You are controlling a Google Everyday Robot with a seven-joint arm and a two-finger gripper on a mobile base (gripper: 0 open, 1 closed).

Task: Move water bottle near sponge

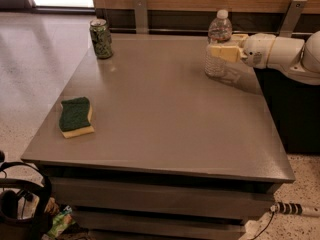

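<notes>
The water bottle (220, 31), clear with a white cap, stands upright at the far right of the grey table (165, 114). My gripper (218, 46) reaches in from the right and is closing around the water bottle at mid-height. One cream finger (223, 53) crosses the bottle's front. The other finger lies behind it. The sponge (75, 116), green on top with a yellow base, lies flat near the table's left front edge, far from the bottle.
A green patterned can (101, 39) stands at the table's far left corner. A wooden wall with metal brackets (141, 14) runs behind the table. A dark cabinet (295, 114) stands at the right. A bag (20, 209) and a power strip (292, 209) lie on the floor in front.
</notes>
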